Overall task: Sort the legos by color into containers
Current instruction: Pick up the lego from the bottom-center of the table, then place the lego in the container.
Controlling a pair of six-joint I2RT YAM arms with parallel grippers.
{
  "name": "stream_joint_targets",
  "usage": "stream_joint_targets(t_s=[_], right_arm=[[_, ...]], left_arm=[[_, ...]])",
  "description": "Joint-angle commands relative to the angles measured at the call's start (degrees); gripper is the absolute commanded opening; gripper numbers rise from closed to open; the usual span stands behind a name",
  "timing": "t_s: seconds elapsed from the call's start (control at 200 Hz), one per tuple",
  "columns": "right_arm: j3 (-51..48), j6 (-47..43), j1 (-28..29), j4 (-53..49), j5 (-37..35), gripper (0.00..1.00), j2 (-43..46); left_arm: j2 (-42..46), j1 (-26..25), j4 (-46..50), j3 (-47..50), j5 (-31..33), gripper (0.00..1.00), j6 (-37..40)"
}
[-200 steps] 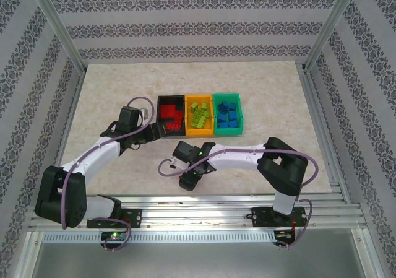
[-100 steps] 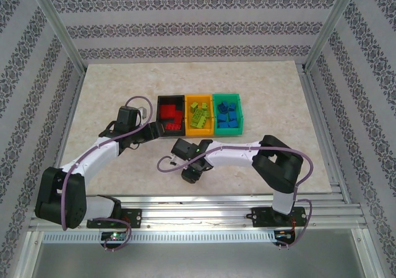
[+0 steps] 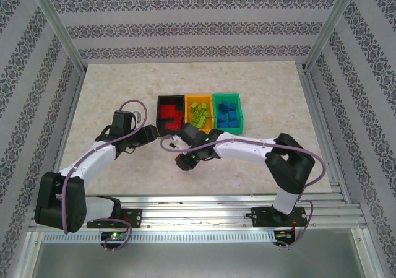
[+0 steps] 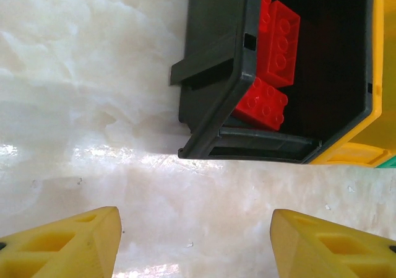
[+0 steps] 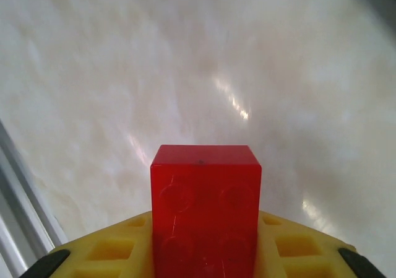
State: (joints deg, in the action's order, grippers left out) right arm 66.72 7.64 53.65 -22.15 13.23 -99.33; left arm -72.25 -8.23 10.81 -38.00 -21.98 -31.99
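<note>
Red lego (image 5: 205, 210) pinched in right fingers (image 5: 297, 253), black bin (image 4: 213, 61) before parted left fingers (image 4: 62, 244)

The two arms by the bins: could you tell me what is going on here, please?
The robot is sorting legos by color. The right gripper is shut on a red lego, just in front of the bins, over the table. The left gripper hangs open and empty beside the black bin, which holds red bricks. The orange bin holds lime bricks, the green bin blue bricks.
</note>
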Motion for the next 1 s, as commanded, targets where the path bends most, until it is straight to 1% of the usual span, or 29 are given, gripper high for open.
stream_joint_targets(t_s=[0.0,0.145,0.265,0.435,0.505,0.719,0.914,0.994], right_arm=[[3.1,2.8,-1.4,6.2,3.0,0.32,2.1],[8.9,4.3,-3.1,8.6,4.3,0.32,-0.2],[14.0,5.4,-3.6,9.2,2.8,0.33,-2.6],[17.2,12.2,-7.4,12.4,3.3,0.33,-5.7],[18.5,14.6,-8.8,12.6,2.5,0.37,-7.1],[20.8,21.6,-12.9,15.0,3.7,0.36,-12.2],[28.4,23.3,-14.2,13.7,5.3,0.38,-19.7],[30.9,23.1,-14.1,12.8,5.2,0.4,-21.7]], left_arm=[[1.0,0.8,-2.6,-0.3,-1.2,0.65,-0.1],[1.4,0.9,-3.0,0.3,-1.8,0.65,-0.5],[2.9,1.1,-3.1,1.4,-1.8,0.65,-0.8],[5.0,1.8,-0.8,2.5,-1.4,0.65,0.3],[6.1,2.2,-0.7,3.9,-1.5,0.65,0.3],[8.5,3.4,-0.3,6.3,-2.6,0.65,0.3],[8.9,3.9,-0.3,6.0,-3.5,0.65,0.0],[9.5,4.0,-0.1,6.2,-3.6,0.65,-0.1]])
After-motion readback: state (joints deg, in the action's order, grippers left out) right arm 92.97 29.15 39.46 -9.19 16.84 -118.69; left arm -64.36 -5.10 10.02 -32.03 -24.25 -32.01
